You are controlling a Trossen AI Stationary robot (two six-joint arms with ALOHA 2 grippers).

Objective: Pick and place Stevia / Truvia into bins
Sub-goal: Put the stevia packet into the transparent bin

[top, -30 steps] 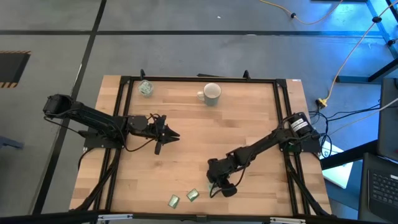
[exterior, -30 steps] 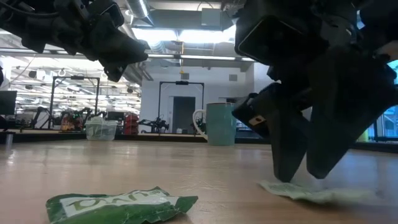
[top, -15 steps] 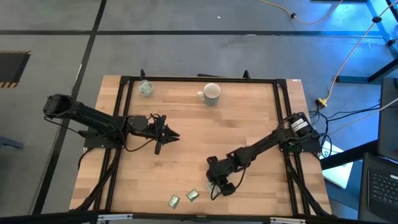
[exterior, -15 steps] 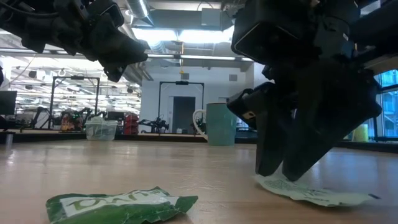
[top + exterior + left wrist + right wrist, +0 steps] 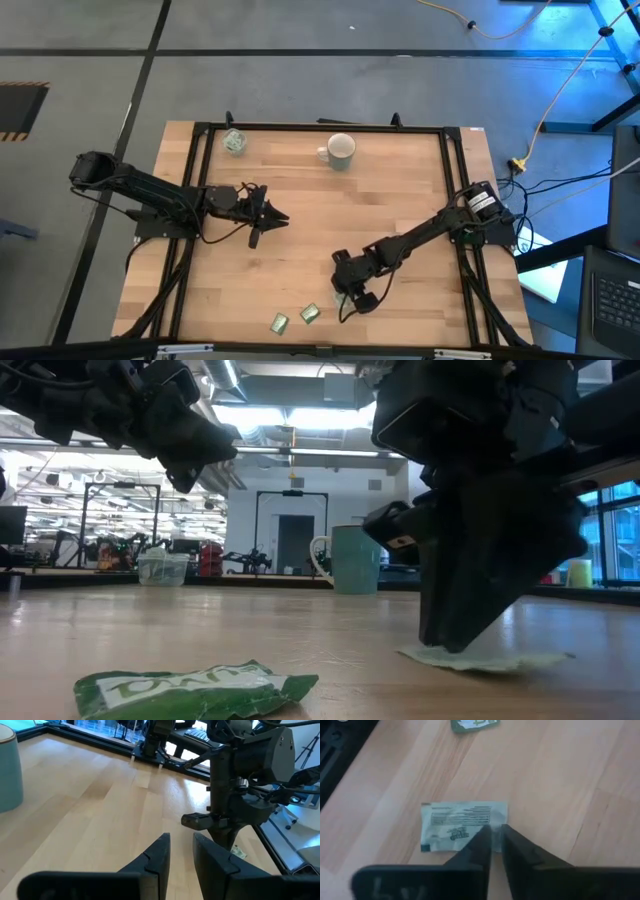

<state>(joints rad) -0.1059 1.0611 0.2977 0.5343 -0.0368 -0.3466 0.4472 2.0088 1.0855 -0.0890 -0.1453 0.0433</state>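
A white Stevia sachet point(image 5: 462, 825) with green print lies flat on the wood near the table's front edge. My right gripper point(image 5: 494, 836) stands on it, shut, with its fingers joined in the low view point(image 5: 455, 640). Two green sachets point(image 5: 279, 323) point(image 5: 310, 313) lie to its left; one of them point(image 5: 195, 688) shows close up in the low view. At the far edge stand the clear cup point(image 5: 236, 141), with sachets inside, and the pale mug point(image 5: 341, 151). My left gripper point(image 5: 180, 845) hangs open above the table's left middle, with nothing between its fingers. My right gripper has closed its two fingertips point(image 5: 480, 840) on the sachet's printed face near one short end point(image 5: 496, 817). The fingers slant down from above. The sachet lies flat on the table point(image 5: 480, 658); whether paper is caught between the tips does not show.
Black frame rails point(image 5: 320, 127) run round the wooden top. Bare wood spreads between the two arms and up to the mug and cup. A green sachet point(image 5: 475, 724) lies just beyond the white one.
My right gripper has sunk a little and shut: its fingers stood apart astride the white sachet and now meet on it. The sachet has shifted slightly on the wood and still lies flat.
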